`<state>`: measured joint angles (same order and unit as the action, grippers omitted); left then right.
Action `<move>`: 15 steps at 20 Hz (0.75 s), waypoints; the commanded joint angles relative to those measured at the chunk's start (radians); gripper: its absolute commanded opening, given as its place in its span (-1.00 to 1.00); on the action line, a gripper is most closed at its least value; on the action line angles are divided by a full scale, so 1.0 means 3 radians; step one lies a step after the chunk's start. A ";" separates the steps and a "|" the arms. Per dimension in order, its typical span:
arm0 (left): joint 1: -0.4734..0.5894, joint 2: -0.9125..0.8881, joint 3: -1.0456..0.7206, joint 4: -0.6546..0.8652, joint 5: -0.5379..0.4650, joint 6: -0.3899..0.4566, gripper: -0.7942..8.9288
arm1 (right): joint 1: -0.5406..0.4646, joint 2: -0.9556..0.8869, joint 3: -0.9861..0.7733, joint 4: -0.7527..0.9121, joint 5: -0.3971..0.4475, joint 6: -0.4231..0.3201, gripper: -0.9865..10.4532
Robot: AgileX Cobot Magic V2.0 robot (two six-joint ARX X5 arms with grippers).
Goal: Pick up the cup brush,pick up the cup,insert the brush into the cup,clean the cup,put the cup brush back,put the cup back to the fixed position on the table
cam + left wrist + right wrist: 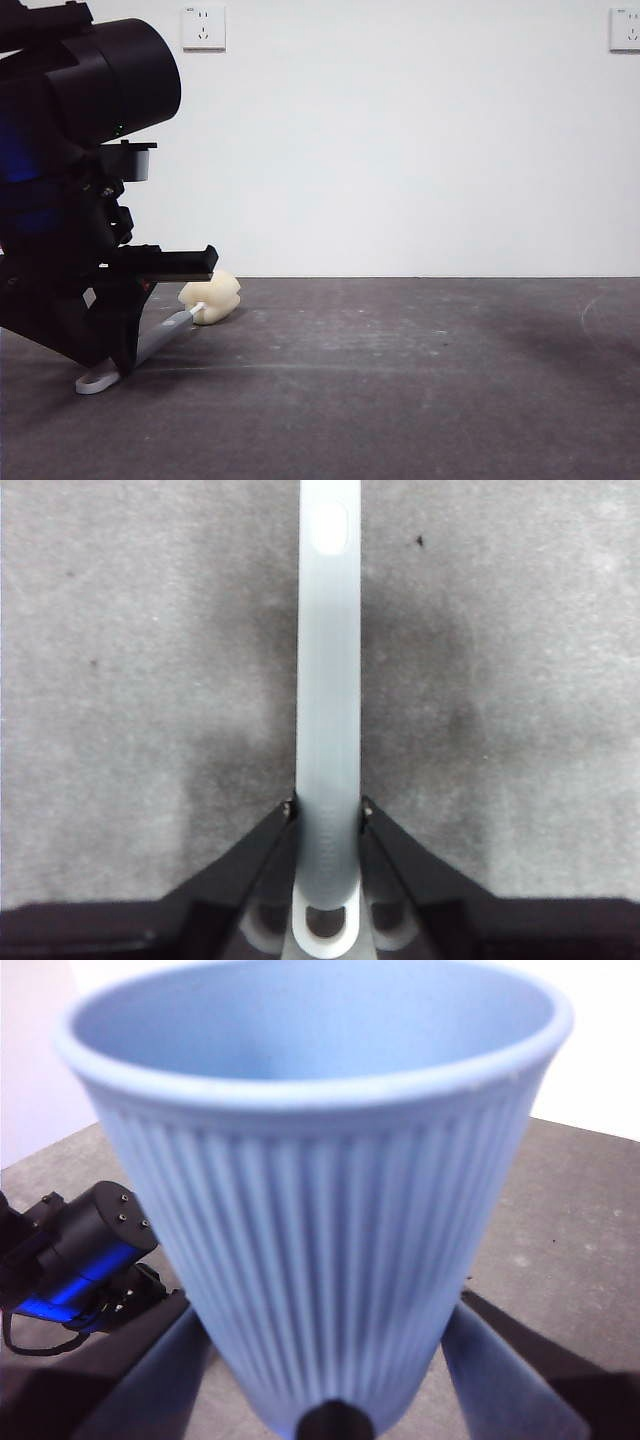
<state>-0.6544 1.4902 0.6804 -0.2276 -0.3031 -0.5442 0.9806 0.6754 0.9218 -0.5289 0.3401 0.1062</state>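
The cup brush lies on the table [420, 380] at the left of the front view, its cream sponge head [211, 298] away from the camera and its white looped end [95, 381] near. My left gripper [115, 358] is down at the table and shut on the grey handle [328, 680] close to the loop; both jaws touch the handle's sides in the left wrist view [328, 808]. My right gripper [322, 1310] is shut on the blue ribbed cup [320, 1210], held upright above the table, mouth open. The cup and right arm are out of the front view.
A white wall stands behind the table's far edge, with sockets at the upper left [203, 27] and upper right [625, 28]. The left arm's body [80, 1245] shows beyond the cup in the right wrist view.
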 commanded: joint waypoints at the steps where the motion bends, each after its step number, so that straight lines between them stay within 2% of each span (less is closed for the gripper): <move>1: 0.0006 0.0028 -0.0022 0.0006 0.0086 -0.0020 0.01 | 0.0004 -0.0004 0.0011 0.0036 0.0001 0.0042 -0.85; 9: 0.0008 -0.0159 -0.0020 -0.0189 0.0165 -0.0001 0.01 | 0.0003 0.0172 0.0010 0.0052 0.0006 0.0047 -0.85; 12: 0.0005 -0.0618 -0.0020 -0.0314 0.0163 0.0113 0.01 | 0.0001 0.0535 -0.0070 0.0483 -0.0004 -0.0151 -0.85; 15: 0.0005 -0.1223 -0.0020 -0.0561 0.0144 0.0215 0.01 | -0.0072 0.0966 -0.0202 0.0855 0.0000 -0.0178 -0.85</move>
<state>-0.6537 1.1343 0.6800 -0.3965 -0.2558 -0.5018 0.9596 0.9649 0.8730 -0.2695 0.3397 0.0628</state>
